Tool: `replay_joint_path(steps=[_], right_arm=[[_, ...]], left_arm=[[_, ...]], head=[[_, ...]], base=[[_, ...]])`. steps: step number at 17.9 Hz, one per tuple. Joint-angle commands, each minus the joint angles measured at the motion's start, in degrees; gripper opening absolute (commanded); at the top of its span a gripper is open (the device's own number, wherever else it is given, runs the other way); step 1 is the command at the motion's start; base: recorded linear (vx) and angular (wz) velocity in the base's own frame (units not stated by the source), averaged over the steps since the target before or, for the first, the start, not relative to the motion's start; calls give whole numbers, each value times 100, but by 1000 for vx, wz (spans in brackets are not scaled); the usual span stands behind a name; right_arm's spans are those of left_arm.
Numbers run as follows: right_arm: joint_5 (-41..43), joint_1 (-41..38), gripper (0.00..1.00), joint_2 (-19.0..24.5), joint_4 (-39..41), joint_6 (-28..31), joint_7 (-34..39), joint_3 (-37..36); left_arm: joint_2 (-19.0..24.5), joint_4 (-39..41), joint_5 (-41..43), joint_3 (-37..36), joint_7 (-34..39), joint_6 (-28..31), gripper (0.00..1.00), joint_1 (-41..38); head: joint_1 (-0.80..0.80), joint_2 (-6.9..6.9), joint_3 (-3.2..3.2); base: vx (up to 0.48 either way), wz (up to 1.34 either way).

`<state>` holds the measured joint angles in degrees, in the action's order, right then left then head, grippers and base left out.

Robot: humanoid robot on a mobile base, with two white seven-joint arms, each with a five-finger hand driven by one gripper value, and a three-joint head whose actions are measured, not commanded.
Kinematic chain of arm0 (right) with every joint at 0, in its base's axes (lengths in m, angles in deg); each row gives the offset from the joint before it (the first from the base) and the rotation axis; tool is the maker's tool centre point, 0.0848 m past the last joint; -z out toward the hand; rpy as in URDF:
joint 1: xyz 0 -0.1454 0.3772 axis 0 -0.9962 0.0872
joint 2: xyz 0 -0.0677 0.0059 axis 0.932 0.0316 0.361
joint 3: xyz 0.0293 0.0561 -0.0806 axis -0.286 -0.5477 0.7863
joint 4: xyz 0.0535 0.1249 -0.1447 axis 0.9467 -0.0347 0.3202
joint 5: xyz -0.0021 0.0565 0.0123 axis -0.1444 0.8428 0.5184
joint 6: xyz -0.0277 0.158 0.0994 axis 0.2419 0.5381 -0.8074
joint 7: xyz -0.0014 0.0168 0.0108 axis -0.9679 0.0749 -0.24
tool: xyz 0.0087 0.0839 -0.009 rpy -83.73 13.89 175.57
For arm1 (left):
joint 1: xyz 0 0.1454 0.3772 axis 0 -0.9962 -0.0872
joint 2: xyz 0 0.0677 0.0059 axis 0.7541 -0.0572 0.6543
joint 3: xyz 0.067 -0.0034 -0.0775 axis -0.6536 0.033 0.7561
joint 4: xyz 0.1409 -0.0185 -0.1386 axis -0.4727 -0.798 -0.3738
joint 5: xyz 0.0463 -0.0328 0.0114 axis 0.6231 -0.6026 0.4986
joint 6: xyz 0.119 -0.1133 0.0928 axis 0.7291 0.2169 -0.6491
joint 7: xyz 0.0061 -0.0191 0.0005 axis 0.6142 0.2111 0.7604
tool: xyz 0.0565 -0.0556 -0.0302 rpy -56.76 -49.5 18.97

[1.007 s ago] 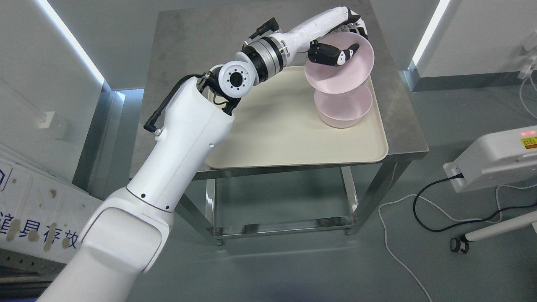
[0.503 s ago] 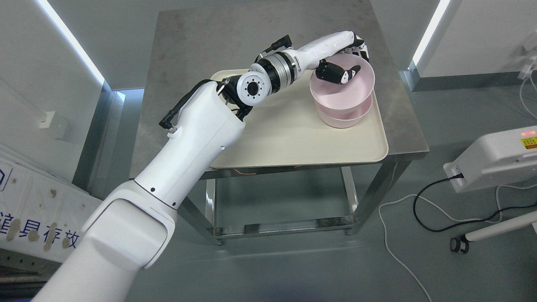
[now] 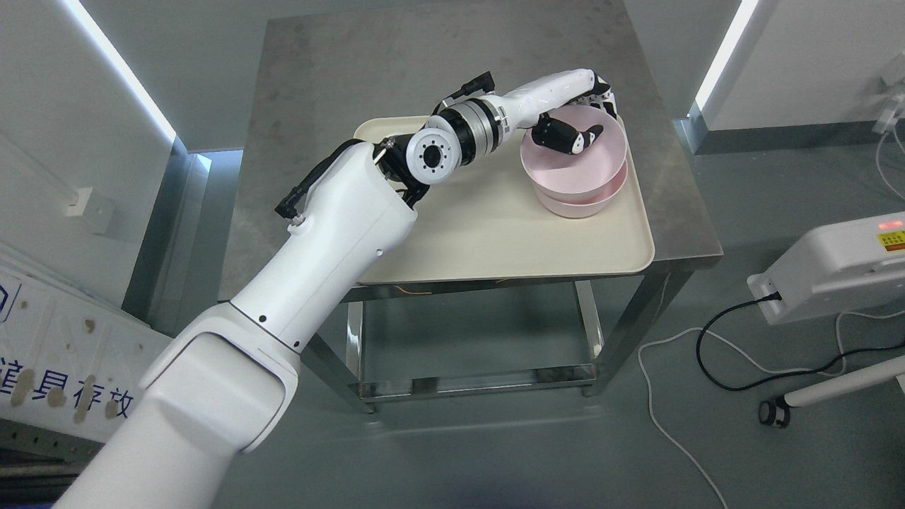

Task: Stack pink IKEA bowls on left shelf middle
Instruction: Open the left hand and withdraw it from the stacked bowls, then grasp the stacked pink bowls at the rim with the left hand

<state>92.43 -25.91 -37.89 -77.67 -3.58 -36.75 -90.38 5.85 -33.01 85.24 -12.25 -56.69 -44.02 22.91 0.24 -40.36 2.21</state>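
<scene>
Gripping the upper pink bowl (image 3: 574, 159) nested in the lower bowl (image 3: 580, 203) on the tray (image 3: 495, 233), left hand (image 3: 576, 124) by the table (image 3: 318, 85) edge

A robotics lab or test room is indicated: a bare stainless-steel bench (image 3: 452, 63) is set on a smooth grey floor (image 3: 495, 459), white wall panels are edged with light strips (image 3: 117, 71), and cabled white equipment (image 3: 834, 265) is seen nearby.

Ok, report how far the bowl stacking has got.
Done: the upper pink bowl sits nested in the lower pink bowl on the cream tray. In hand: the left hand grips the upper bowl's far rim, thumb inside. Left: letting go and pulling the arm clear.
</scene>
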Motion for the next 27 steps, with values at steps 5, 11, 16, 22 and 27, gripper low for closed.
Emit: replay_joint_path(steps=[5,11,16,22,27], right_arm=[[0,0,100,-100,0,-4,19,0],[0,0,100,-100,0,-4,28,0],[0,0,100,-100,0,-4,28,0],[0,0,100,-100,0,-4,28,0],[0,0,100,-100,0,-4,19,0]], left_arm=[[81,528,-14,982,-34,15,63,2],[81,2328,-918,2560,-200,-3,81,-1102],[111,3307,-544,2402,-1326,-82,80,-2220],[315,3246,1775,2174,-1405,-109,79,-2239],[263,2975,2525,1444,-1405,-135,73,-2195]], head=[[0,0,0],[0,0,0],[0,0,0],[0,0,0],[0,0,0]], base=[[0,0],[0,0],[0,0],[0,0],[0,0]])
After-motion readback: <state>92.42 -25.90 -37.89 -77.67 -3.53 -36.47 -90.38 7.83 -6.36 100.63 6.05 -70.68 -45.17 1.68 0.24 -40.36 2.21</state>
